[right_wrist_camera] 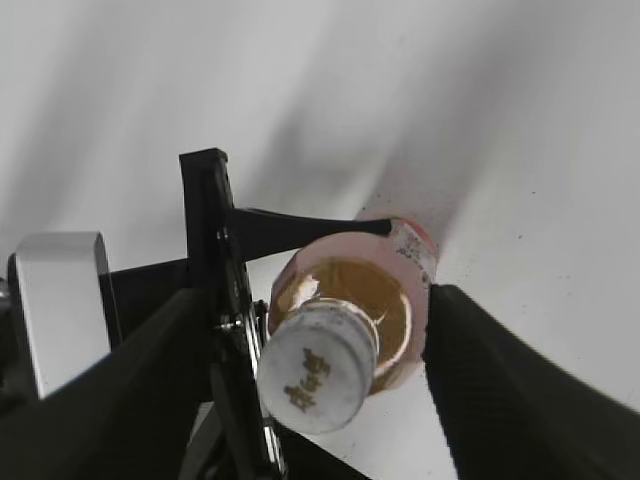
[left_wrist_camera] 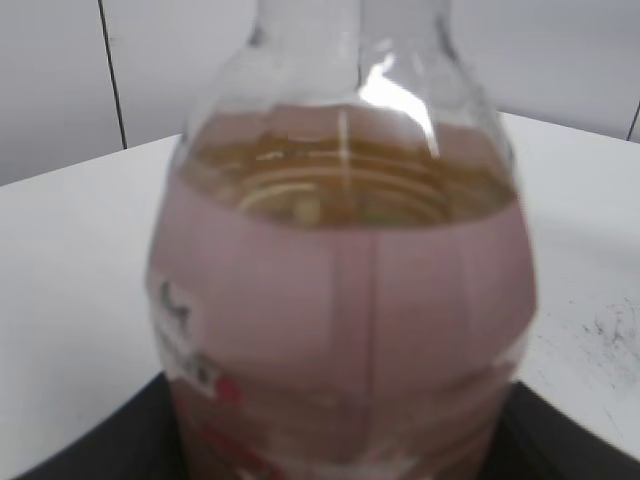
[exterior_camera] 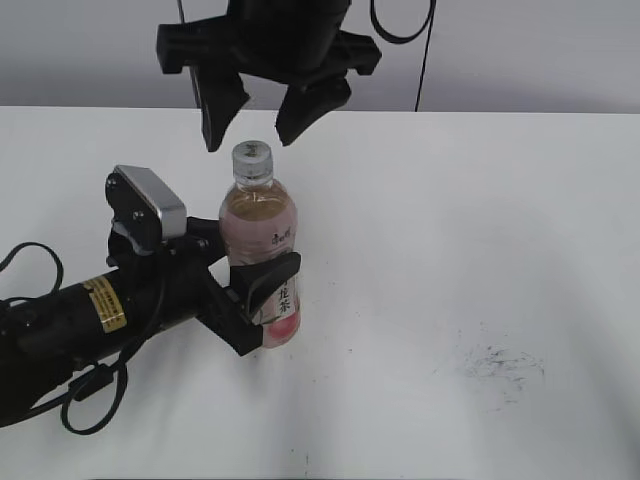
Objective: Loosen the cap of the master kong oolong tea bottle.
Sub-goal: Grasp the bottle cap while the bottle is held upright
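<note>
The master kong oolong tea bottle (exterior_camera: 260, 250) stands upright on the white table, with pale amber tea and a pink-and-white label. Its white cap (exterior_camera: 252, 157) sits on top, with a small dark logo showing in the right wrist view (right_wrist_camera: 315, 378). My left gripper (exterior_camera: 262, 300) is shut on the bottle's lower body; in the left wrist view the bottle (left_wrist_camera: 340, 300) fills the frame. My right gripper (exterior_camera: 247, 128) hangs open just above the cap, one finger on each side, not touching it; in the right wrist view the jaws (right_wrist_camera: 310, 385) flank the cap.
The white table (exterior_camera: 480, 230) spreads around the bottle, with a dark smudge (exterior_camera: 505, 365) at the front right. A grey wall with black cables stands behind. The left arm's cable (exterior_camera: 60, 400) lies at the front left.
</note>
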You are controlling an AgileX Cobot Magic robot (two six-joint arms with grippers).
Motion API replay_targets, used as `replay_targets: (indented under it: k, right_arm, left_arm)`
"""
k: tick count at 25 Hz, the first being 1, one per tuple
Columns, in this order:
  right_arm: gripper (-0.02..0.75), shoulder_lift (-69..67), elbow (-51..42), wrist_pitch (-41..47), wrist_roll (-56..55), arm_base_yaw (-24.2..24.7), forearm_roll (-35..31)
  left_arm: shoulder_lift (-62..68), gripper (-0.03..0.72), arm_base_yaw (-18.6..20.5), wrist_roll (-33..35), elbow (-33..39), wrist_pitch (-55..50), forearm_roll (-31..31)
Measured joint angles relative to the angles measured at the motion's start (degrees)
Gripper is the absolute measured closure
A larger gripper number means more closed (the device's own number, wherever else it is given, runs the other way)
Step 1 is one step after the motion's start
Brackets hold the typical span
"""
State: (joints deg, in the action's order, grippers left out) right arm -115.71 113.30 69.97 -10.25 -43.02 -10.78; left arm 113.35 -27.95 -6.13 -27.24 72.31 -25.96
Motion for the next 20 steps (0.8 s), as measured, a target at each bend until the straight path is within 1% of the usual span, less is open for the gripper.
replay_targets:
  k: [4, 8, 13, 15, 16, 17, 20]
  right_arm:
    - [0.257, -0.06, -0.43, 0.0, 0.0, -0.05, -0.59]
    - [0.328, -0.06, -1.14, 0.01, 0.05, -0.87, -0.82]
    - [0.368, -0.06, -1.68, 0.06, 0.22, -1.27, 0.08]
    - [0.409, -0.06, -1.68, 0.07, 0.49, -1.27, 0.68]
    - [0.447, -0.06, -1.68, 0.14, 1.29, -1.27, 0.85]
    - [0.46, -0.06, -1.68, 0.14, 3.01, -1.27, 0.97]
    - [0.46, -0.06, -1.68, 0.14, 9.86, -1.27, 1.15]
  left_arm:
    - [0.0, 0.295, 0.0, 0.0, 0.0, 0.0, 0.0]
    - [0.0, 0.295, 0.0, 0.0, 0.0, 0.0, 0.0]
    - [0.0, 0.295, 0.0, 0.0, 0.0, 0.0, 0.0]
    - [0.0, 0.295, 0.0, 0.0, 0.0, 0.0, 0.0]
    - [0.0, 0.295, 0.0, 0.0, 0.0, 0.0, 0.0]
    - [0.0, 0.295, 0.0, 0.0, 0.0, 0.0, 0.0]
    - [0.0, 0.295, 0.0, 0.0, 0.0, 0.0, 0.0]
